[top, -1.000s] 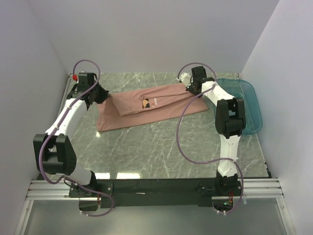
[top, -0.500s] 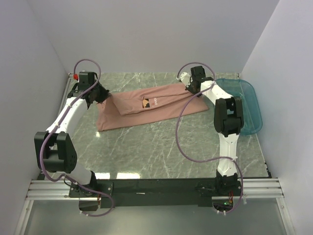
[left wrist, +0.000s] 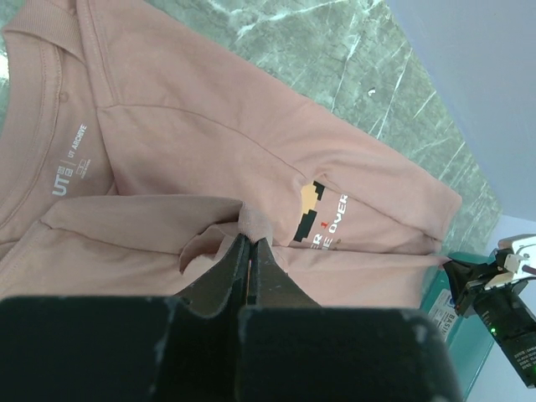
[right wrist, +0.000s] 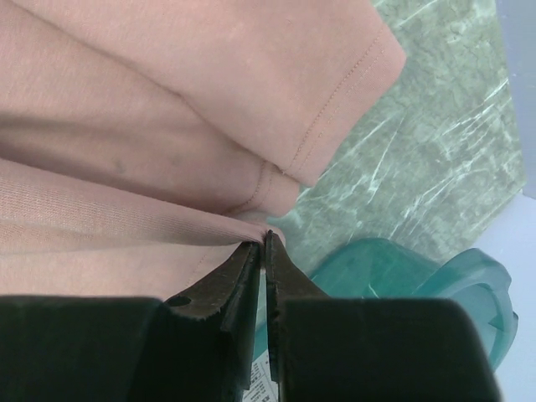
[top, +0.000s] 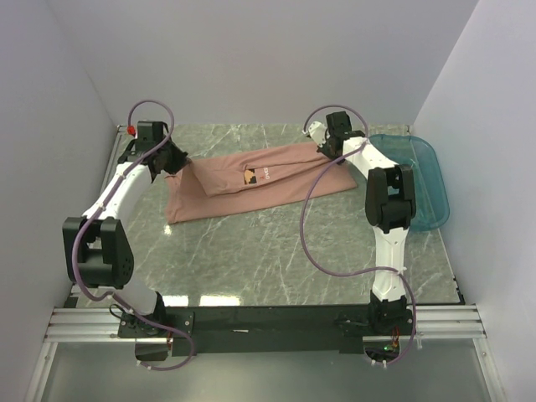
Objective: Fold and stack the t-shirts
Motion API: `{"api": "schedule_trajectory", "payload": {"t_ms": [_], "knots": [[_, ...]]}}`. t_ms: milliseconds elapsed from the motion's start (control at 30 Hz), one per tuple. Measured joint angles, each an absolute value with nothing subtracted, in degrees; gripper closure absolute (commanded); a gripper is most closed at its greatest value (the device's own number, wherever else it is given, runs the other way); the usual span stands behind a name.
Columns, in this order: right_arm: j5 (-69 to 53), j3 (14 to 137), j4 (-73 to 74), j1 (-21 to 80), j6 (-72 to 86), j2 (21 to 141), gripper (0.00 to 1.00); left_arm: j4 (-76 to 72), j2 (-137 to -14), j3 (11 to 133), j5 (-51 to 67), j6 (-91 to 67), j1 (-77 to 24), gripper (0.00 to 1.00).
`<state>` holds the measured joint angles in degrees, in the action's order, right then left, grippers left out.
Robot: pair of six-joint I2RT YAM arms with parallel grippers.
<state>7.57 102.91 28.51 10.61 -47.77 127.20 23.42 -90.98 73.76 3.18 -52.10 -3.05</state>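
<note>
Pink t-shirt [top: 251, 188] lies stretched across the far side of the surface [top: 268, 260], partly folded into a long strip. Left tool [left wrist: 249, 247] is clamped on a fabric fold near the collar; right tool [right wrist: 264, 243] pinches the opposite end. Crosswise folds and stacking not yet done.

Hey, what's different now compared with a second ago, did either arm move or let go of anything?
Barely anything. The left claw and right claw each edged slightly farther back, both staying pinched shut on the pink t-shirt. Nothing was grabbed or released. The shirt's folds and the teal tub look unchanged.
</note>
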Motion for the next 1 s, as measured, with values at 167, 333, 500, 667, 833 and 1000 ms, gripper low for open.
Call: {"api": "schedule_trajectory", "payload": {"t_ms": [167, 333, 500, 667, 833, 1000], "knots": [[7.7, 103.2, 28.32, 10.61, -47.51, 127.76, 0.84, 23.38, -92.55, 75.16, 3.14, -51.92, -2.96, 1.0], [8.1, 103.22, 28.23, 10.61, -47.18, 128.05, 0.65, 23.38, -94.13, 75.9, 3.11, -51.9, -2.81, 1.0], [8.99, 103.24, 26.94, 10.61, -46.06, 128.2, 0.45, 23.38, -96.01, 76.71, 3.09, -51.88, -2.66, 1.0], [8.12, 103.24, 25.3, 10.59, -43.59, 128.07, 0.43, 23.27, -98.94, 78.76, 3.09, -51.81, -2.52, 1.0], [2.92, 103.15, 26.92, 10.59, -40.97, 125.95, 0.42, 23.31, -101.93, 80.62, 3.09, -51.75, -2.42, 1.0], [-5.65, 97.25, 27.66, 10.61, -38.72, 117.08, 0.42, 23.24, -104.71, 81.93, 2.94, -51.72, -2.17, 1.0]]}}
